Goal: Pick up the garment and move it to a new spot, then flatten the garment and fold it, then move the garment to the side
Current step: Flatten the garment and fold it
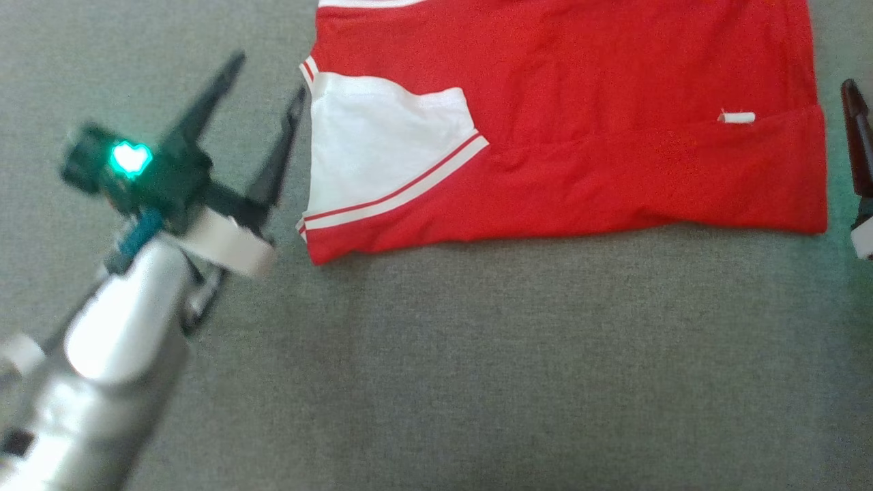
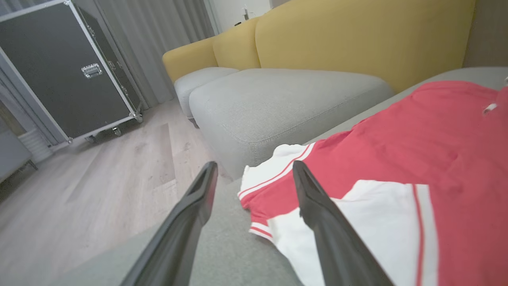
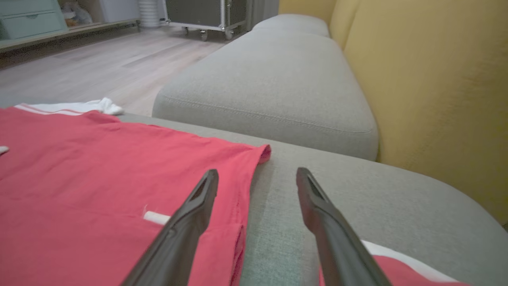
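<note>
**A:** How many garments?

**B:** Two. One red garment (image 1: 580, 136) lies flat on a grey cushion (image 1: 477, 375), at twelve to one o'clock in my head view. It has two white sleeves. One sleeve (image 1: 382, 143) is folded in over the red at the nine o'clock edge. The second sleeve (image 2: 274, 167) lies at the far edge. One white tag (image 1: 736, 117) sits toward three o'clock.

**A:** And your grippers?

**B:** Two, each with two fingers. My left gripper (image 1: 269, 73) is at the garment's nine o'clock with its jaws spread apart. The inner tip is just beside the sleeve, though I cannot tell if it touches. My right gripper (image 3: 258, 171) is at three o'clock with its jaws also parted. One finger is over the red hem and the other over the cushion.

**A:** Beyond that?

**B:** I count three grey cushions in a row, including mine. There is also a yellow backrest (image 2: 357, 39), and one black case (image 2: 67, 75) on the floor (image 2: 99, 190).
</note>
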### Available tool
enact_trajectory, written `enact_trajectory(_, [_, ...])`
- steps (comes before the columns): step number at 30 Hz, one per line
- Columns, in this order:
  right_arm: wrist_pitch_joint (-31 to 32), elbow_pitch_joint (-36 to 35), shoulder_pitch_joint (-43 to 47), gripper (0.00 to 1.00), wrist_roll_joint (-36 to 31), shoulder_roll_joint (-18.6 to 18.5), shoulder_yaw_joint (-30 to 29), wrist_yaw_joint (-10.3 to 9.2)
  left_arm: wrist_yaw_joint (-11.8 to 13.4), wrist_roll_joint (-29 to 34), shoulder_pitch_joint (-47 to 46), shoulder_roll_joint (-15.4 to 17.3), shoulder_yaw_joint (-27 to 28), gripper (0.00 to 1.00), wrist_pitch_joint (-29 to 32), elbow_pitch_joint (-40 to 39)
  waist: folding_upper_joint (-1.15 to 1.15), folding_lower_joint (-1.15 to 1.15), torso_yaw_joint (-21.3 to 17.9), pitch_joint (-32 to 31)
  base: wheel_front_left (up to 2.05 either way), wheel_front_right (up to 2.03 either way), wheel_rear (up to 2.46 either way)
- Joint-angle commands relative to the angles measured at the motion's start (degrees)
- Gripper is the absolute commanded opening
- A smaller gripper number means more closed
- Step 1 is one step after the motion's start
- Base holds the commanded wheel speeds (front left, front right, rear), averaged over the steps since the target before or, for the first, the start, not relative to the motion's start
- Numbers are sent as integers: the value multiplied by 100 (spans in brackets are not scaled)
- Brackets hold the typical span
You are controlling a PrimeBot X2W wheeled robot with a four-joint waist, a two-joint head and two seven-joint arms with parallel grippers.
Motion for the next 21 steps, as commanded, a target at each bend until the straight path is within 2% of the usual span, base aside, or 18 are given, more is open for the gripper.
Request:
enact_trajectory(1, [-155, -56, 139, 100, -128, -14, -111, -4, 107, -96, 297, 68, 309, 100, -50, -159, 0, 0, 31, -116, 0, 0, 0])
enact_trajectory(6, [-389, -3, 579, 100, -550, 459, -538, -4, 494, -425, 1337, -448, 669, 100, -50, -263, 0, 0, 73, -352, 0, 0, 0])
enact_trajectory(9, [-422, -65, 835, 100, -677, 671, -673, -4, 567, -577, 1795, -705, 774, 100, -51, -162, 0, 0, 80, -459, 0, 0, 0])
enact_trajectory(11, [-406, -135, 1013, 100, -747, 813, -772, -4, 537, -748, 2026, -906, 881, 100, -51, 68, 0, 0, 67, -541, 0, 0, 0])
enact_trajectory(15, [-331, -230, 1125, 100, -788, 917, -854, -4, 321, -1022, 2094, -1124, 964, 100, -51, 496, 0, 0, 25, -605, 0, 0, 0])
enact_trajectory(21, [-212, -349, 1194, 100, -812, 928, -986, -4, 142, -957, 1915, -1343, 1005, 100, -51, 882, 0, 0, -25, -596, 0, 0, 0])
